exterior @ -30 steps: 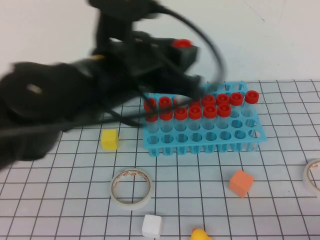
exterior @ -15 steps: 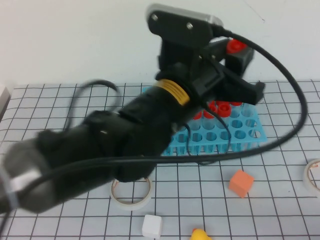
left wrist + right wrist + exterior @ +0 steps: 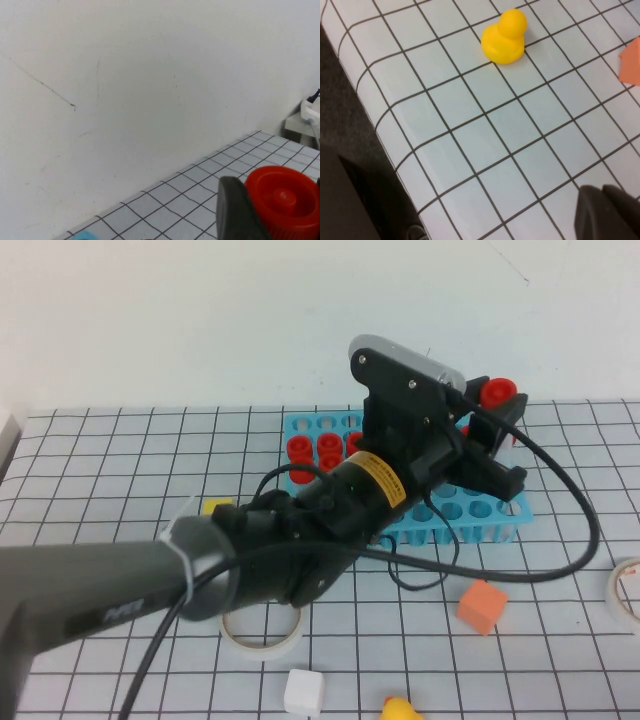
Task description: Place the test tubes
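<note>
A blue test tube rack [image 3: 505,508] stands at the back of the gridded mat, with red-capped tubes [image 3: 328,446] in its far rows. My left arm reaches across it. My left gripper [image 3: 497,412] is shut on a red-capped test tube [image 3: 497,393], held upright over the rack's right end. In the left wrist view the red cap [image 3: 283,201] sits against one dark finger [image 3: 236,210]. My right gripper [image 3: 609,211] appears only in its wrist view, shut and empty, low over the mat near the table's front edge.
In front of the rack lie an orange cube [image 3: 482,605], a tape roll [image 3: 262,638], a white cube [image 3: 304,692], a yellow duck [image 3: 398,708] and a half-hidden yellow cube [image 3: 214,507]. Another tape roll [image 3: 627,588] lies at the right edge. The duck [image 3: 504,37] lies beyond my right gripper.
My left arm has swung right across the rack, and the held tube has moved right and down toward the rack's right end.
</note>
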{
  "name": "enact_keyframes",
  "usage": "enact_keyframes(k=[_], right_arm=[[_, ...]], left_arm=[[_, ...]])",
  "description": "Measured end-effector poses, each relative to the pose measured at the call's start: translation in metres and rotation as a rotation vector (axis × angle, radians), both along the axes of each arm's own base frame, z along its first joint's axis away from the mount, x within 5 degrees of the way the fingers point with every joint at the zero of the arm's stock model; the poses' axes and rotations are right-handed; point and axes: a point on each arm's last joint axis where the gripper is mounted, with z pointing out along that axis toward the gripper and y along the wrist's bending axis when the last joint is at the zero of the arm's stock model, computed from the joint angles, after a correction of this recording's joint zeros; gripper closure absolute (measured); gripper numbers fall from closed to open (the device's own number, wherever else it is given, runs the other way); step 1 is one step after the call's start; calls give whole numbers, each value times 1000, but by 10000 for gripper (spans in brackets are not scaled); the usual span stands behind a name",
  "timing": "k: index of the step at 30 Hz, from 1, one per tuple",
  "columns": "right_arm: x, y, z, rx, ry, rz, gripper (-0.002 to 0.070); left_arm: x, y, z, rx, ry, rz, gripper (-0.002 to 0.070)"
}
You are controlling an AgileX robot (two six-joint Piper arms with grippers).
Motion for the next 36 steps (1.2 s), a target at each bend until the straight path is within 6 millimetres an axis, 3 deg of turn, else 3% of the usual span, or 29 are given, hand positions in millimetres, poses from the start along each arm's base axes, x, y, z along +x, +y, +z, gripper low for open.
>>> enact_keyframes(k=[9, 13, 18, 33, 36], right_arm=[[0, 0, 0, -1, -1, 1, 678], [0, 0, 0, -1, -1, 1, 678], [0, 0, 0, -1, -1, 1, 678], [0, 0, 0, -1, -1, 1, 678], [0, 0, 0, -1, -1, 1, 678]], left_arm=[[35, -11, -15, 102, -48, -24, 412], [49, -10, -33, 93, -60, -25, 412], [50, -12, -47, 159, -49, -43, 412], [57, -19, -46, 182, -94, -45, 412], [59, -21, -58, 189, -78, -50, 412]])
